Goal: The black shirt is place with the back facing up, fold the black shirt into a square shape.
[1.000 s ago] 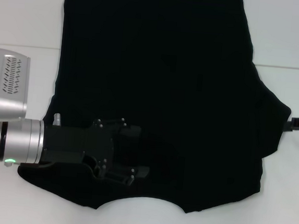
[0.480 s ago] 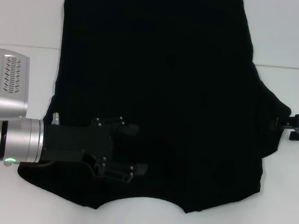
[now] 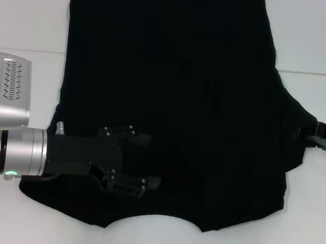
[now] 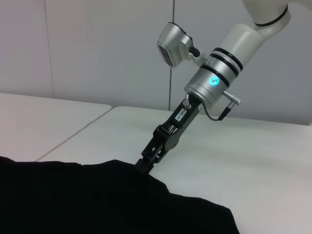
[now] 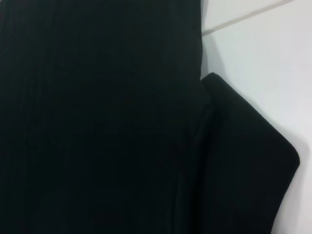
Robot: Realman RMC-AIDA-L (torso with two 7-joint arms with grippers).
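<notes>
The black shirt (image 3: 178, 83) lies spread flat on the white table (image 3: 23, 18), plain side up, and fills most of the head view. My left gripper (image 3: 152, 161) hangs over its near left part, open, with cloth beneath the fingers (image 3: 141, 138). My right gripper (image 3: 316, 137) is at the tip of the shirt's right sleeve (image 3: 296, 133). The left wrist view shows that right gripper (image 4: 147, 163) touching the raised edge of the shirt (image 4: 97, 200). In the right wrist view only the shirt's body (image 5: 97, 122), its sleeve (image 5: 243, 161) and the white table appear.
Bare white table (image 3: 308, 226) surrounds the shirt on the left, right and near sides. A seam in the table (image 3: 26, 50) runs across behind the arms. A pale wall (image 4: 97, 48) stands beyond the table.
My right gripper has moved left to the sleeve's tip. My left gripper's fingers have stayed wide open over the cloth.
</notes>
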